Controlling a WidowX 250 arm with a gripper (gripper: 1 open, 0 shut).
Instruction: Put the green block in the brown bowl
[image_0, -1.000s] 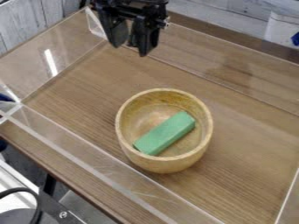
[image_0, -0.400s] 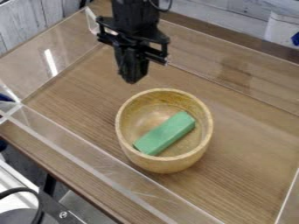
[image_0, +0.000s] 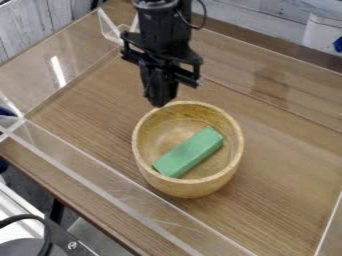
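My gripper (image_0: 160, 97) has dropped lower and nearer the bowl (image_0: 150, 161), fingers now pressed together on nothing; the green block (image_0: 189, 153) still lies inside it.

Evenly and brightly lit, daylight-soft, with no harsh contrast anywhere. White streaks of glare on the clear wall (image_0: 60, 68) at the left, and a pale sheen across the far right of the wooden bench (image_0: 254, 75). Only faint, diffuse shadow inside the brown bowl (image_0: 189, 149) beneath its far rim, and a soft dark patch under the gripper (image_0: 160, 97). Low in resolution and slightly soft overall; grain of the wood smeared, edges of the green block (image_0: 187, 153) a little fuzzy. Darker and murky in the near left corner.
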